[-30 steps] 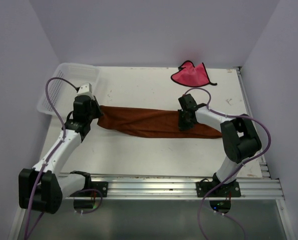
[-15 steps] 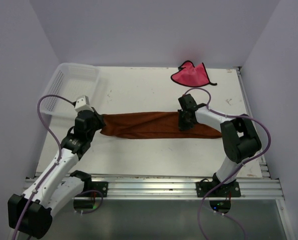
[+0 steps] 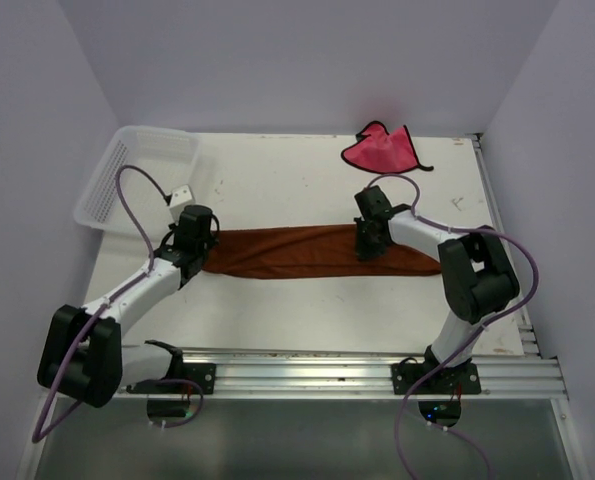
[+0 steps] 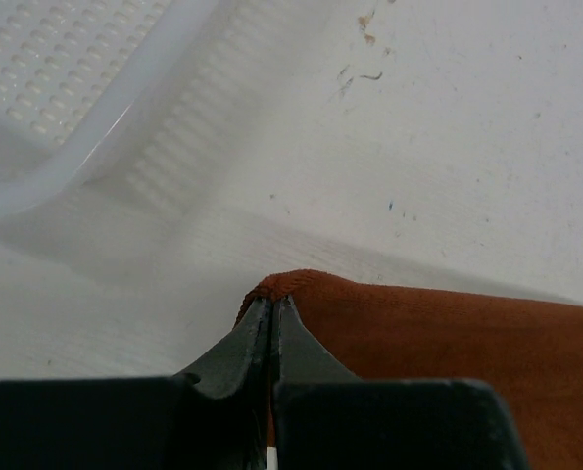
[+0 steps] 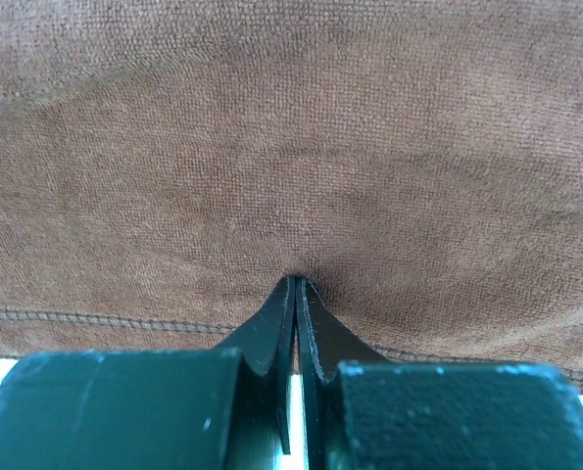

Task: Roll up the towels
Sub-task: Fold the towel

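Right claw point(image 5: 297, 286) pinched closed on brown towel point(image 5: 291, 147), stitched hem point(image 5: 95, 319) below

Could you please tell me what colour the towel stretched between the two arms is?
Rust-brown towel; clearest in the right wrist view.

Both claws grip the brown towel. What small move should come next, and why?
Probably the left claw should lower its pinched end of the brown towel to the table and let go: the towel lies as a long flat strip, and both claws are shut on it.
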`<state>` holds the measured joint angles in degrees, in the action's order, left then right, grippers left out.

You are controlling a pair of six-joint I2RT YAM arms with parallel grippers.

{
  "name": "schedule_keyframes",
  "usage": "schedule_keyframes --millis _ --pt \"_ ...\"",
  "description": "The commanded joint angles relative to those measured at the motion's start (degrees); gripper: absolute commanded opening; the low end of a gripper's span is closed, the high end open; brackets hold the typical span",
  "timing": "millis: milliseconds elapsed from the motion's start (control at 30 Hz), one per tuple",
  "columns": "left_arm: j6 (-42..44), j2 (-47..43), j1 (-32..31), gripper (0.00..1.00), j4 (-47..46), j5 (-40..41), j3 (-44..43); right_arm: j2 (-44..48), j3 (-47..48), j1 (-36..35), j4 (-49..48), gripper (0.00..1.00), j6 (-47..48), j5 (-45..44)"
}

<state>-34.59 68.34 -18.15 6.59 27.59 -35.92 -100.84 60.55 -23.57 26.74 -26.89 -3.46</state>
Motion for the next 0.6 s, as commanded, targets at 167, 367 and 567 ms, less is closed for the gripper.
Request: schedule_keyframes --millis 167,367,567 --pt "5.8 11.5 2.6 0.0 -12.6 3.4 -7.2 -4.4 0.5 -0.2 -0.8 0.02 0.5 -0.5" --pt "7.0 17.1 5.3 0.0 -13.9 2.0 -8.0 -5.0 0.7 -0.3 -0.9 0.03 0.6 -0.7" --pt "7.6 20.9 6.3 0.31 -15.6 0.0 -8.1 -4.5 1.0 -0.2 -0.6 0.05 1.0 0.0"
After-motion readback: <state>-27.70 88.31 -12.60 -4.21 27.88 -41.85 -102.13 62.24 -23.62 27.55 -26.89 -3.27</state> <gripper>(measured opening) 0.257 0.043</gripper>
